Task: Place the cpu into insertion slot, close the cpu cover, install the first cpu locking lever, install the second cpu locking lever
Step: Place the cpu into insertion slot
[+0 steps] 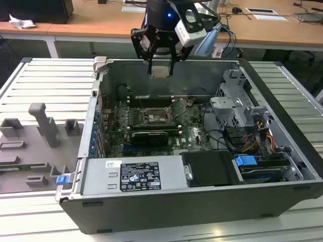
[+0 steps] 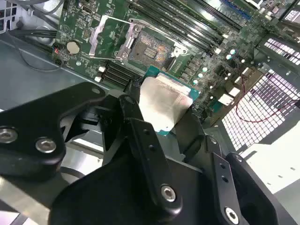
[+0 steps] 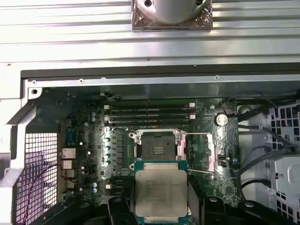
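My gripper point(image 1: 160, 66) hangs above the board in the open computer case point(image 1: 166, 214), shut on the cpu point(image 1: 160, 71), a pale silver square chip on a green carrier. In both wrist views the cpu point(image 3: 161, 190) point(image 2: 165, 104) sits between the black fingers point(image 2: 133, 115), held flat above the green board. The insertion slot point(image 3: 156, 144) point(image 2: 146, 50) point(image 1: 154, 118) lies below it, dark and bare inside its silver rim. The cpu cover point(image 3: 199, 151) point(image 2: 108, 36) stands swung open off one side of the slot.
Long memory slots point(image 3: 150, 114) run beside the socket. A black graphics card point(image 1: 149, 137), a silver power supply point(image 1: 133, 175) and a drive cage with cables point(image 1: 237, 108) crowd the case. A grey fixture tray point(image 1: 35, 146) lies at the exterior view's left.
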